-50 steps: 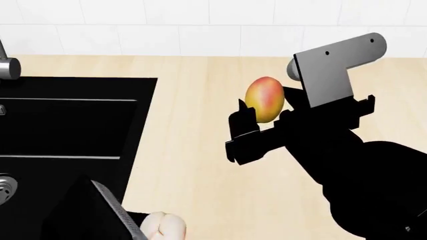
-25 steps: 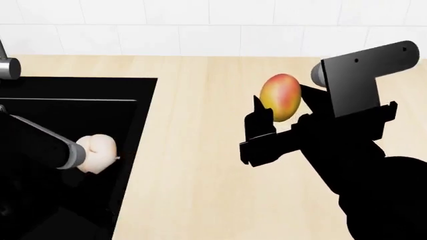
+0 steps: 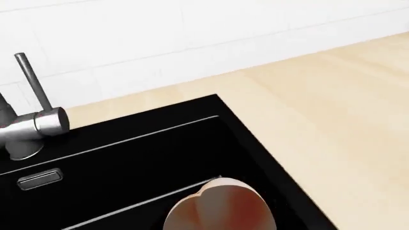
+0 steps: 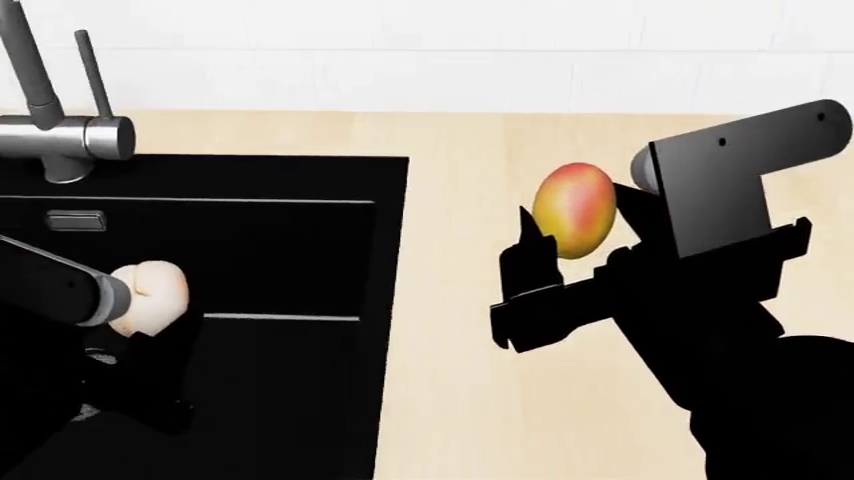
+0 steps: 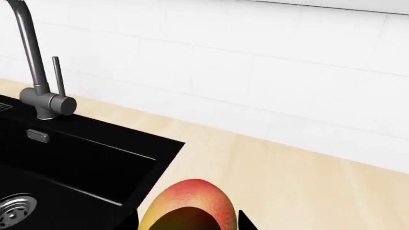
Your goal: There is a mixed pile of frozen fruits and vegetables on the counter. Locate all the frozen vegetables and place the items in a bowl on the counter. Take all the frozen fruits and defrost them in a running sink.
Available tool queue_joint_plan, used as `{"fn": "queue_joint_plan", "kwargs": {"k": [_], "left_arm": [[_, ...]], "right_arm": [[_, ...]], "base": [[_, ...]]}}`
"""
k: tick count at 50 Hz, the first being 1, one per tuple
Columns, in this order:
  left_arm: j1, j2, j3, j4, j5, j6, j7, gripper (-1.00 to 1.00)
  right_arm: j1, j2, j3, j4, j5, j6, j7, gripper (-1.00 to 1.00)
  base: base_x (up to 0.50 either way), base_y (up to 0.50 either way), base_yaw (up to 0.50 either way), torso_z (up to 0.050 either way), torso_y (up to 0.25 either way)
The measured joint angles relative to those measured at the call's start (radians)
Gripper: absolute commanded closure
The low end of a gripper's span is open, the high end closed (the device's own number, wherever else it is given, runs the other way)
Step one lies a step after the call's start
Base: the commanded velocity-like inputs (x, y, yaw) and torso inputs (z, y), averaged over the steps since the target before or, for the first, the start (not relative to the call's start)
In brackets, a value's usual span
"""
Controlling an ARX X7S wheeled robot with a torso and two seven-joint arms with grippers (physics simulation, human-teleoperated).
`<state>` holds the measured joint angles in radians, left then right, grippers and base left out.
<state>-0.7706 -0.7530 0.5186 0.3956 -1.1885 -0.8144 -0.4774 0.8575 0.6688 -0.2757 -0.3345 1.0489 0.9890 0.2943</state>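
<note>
- Holding the mango (image 4: pixel 575 211) in my right gripper (image 4: pixel 567 240), I have it pinched between the black fingers, lifted clear of the beige counter (image 4: pixel 454 400) and to the right of the sink (image 4: pixel 267 260).
- My left gripper (image 4: pixel 127 305) sits over the black basin with the pale round fruit (image 4: pixel 147 297) at its tip. The fruit looks held there, but the fingers themselves are lost against the dark basin, so I cannot tell how they stand.
- The sink's right edge runs straight down the head view, and a wide strip of bare counter lies between that edge and my right gripper.
- Behind the sink stands the steel faucet (image 4: pixel 60 120), well left of the back right corner, with the white tiled wall (image 4: pixel 534 50) just beyond the counter's rear edge.
- From my right wrist view the mango (image 5: pixel 188 206) is close under the camera, with the sink corner and the round drain (image 5: pixel 16 208) off to one side.
- From my left wrist view the pale fruit (image 3: pixel 221 206) hangs over the basin, just inside its right wall.
- Compared with half a second ago, the view has swung: the sink edge now sits further right in the picture and more of the faucet shows, while the mango and the pale fruit have shifted only slightly.
</note>
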Motion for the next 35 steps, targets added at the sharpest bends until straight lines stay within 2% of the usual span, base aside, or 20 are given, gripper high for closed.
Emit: {"fn": "queue_joint_plan", "kwargs": {"k": [9, 21, 35], "left_arm": [[0.003, 0.002, 0.006, -0.005, 0.011, 0.005, 0.004, 1.00], [0.000, 0.017, 0.025, -0.013, 0.040, 0.015, 0.019, 1.00], [0.007, 0.023, 0.036, -0.009, 0.057, 0.028, 0.030, 1.00]], "right_arm": [[-0.009, 0.007, -0.004, -0.007, 0.000, -0.004, -0.006, 1.00], [-0.033, 0.023, -0.023, -0.020, -0.023, -0.023, -0.023, 1.00], [-0.056, 0.036, -0.023, -0.036, -0.018, -0.026, -0.020, 1.00]], "base": [[0.01, 0.50, 0.00, 0.000, 0.001], [0.23, 0.50, 0.00, 0.000, 0.000], [0.00, 0.50, 0.00, 0.001, 0.001]]}}
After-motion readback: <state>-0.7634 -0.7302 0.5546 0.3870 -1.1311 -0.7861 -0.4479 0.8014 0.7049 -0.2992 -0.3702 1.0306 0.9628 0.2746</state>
